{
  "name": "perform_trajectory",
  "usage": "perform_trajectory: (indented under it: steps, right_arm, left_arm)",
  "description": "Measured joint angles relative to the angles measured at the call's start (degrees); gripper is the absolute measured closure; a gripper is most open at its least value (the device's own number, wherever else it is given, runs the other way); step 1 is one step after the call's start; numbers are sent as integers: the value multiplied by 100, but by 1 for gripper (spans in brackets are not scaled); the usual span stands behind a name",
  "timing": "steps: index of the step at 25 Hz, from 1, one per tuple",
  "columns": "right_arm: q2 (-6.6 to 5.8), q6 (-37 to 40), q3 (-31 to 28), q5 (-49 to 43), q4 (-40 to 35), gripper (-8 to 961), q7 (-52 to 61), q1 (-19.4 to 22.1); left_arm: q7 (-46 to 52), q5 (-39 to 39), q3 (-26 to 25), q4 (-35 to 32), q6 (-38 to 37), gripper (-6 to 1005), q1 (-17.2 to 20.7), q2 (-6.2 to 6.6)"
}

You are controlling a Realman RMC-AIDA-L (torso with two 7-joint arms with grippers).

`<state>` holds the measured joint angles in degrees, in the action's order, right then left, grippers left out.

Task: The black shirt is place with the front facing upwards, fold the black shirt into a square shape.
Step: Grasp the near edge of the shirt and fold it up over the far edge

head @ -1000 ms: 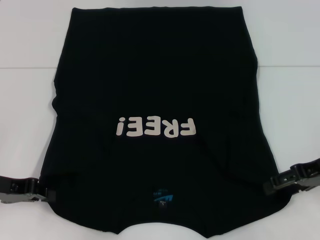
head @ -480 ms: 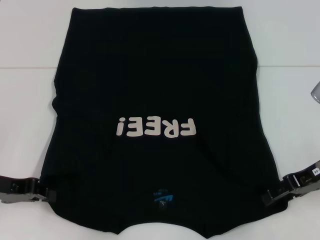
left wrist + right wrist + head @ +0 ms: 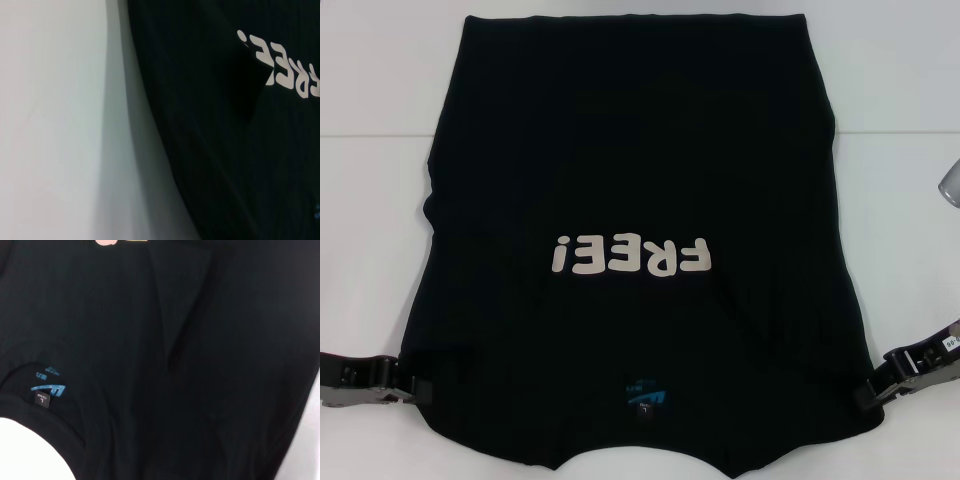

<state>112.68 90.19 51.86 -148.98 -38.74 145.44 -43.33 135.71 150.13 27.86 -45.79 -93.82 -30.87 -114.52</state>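
The black shirt (image 3: 630, 150) lies flat on the white table (image 3: 380, 80), front up, sleeves tucked in, collar nearest me. Its white "FREE!" lettering (image 3: 628, 256) and small blue logo (image 3: 645, 390) face up. My left gripper (image 3: 402, 388) rests low at the shirt's near left edge. My right gripper (image 3: 870, 394) sits at the near right edge. The left wrist view shows the shirt's side edge (image 3: 225, 150) and the lettering (image 3: 285, 65). The right wrist view shows the collar area with the logo (image 3: 50, 389).
Bare white table lies on both sides of the shirt and beyond its far hem. A seam line crosses the table at the back (image 3: 900, 130). A small grey rounded object (image 3: 950, 183) pokes in at the right edge.
My right gripper has moved down and outward along the shirt's near right edge. The grey object has appeared at the right edge. The left gripper has not moved, but the shirt's near right corner has shifted inward.
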Motion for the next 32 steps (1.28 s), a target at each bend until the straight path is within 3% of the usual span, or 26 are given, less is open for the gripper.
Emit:
perform_trajectory:
  steps: [4,15,26,32]
  right_arm:
    - [-1,10,0,0,-2,746,-8,0]
    - [-39,51,-8,0,-31,903,-34,1]
    - [-141,631,-393,42,-596,901,-205,26]
    - [-157,728,-349,34,-588,900,-318,-32]
  left_arm:
    - [-1,-2,0,0,-4,954,2,0]
    - [-12,-110,0,0,-84,955,2,17]
    - [-134,-483,-42,196,-267,955,-19,153]
    - [-214,-803,-62,538,-414,954,-53,347]
